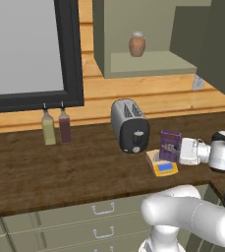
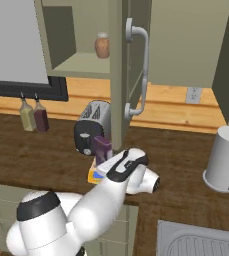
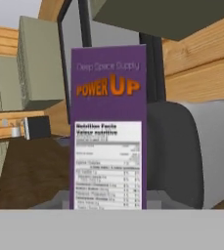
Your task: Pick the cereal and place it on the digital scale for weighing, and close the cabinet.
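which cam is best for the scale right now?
Left base view: the digital scale shows its yellow body and blue display under the cereal. Right base view gives just a yellow corner behind the arm. Hand view shows part of its grey plate.

The cereal [image 3: 108, 128] hides the claw fingertips and scale top.

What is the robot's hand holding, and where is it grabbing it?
The gripper is shut on the purple cereal box, holding it upright by its side edges, over the yellow digital scale. Whether the box already rests on the scale cannot be told.
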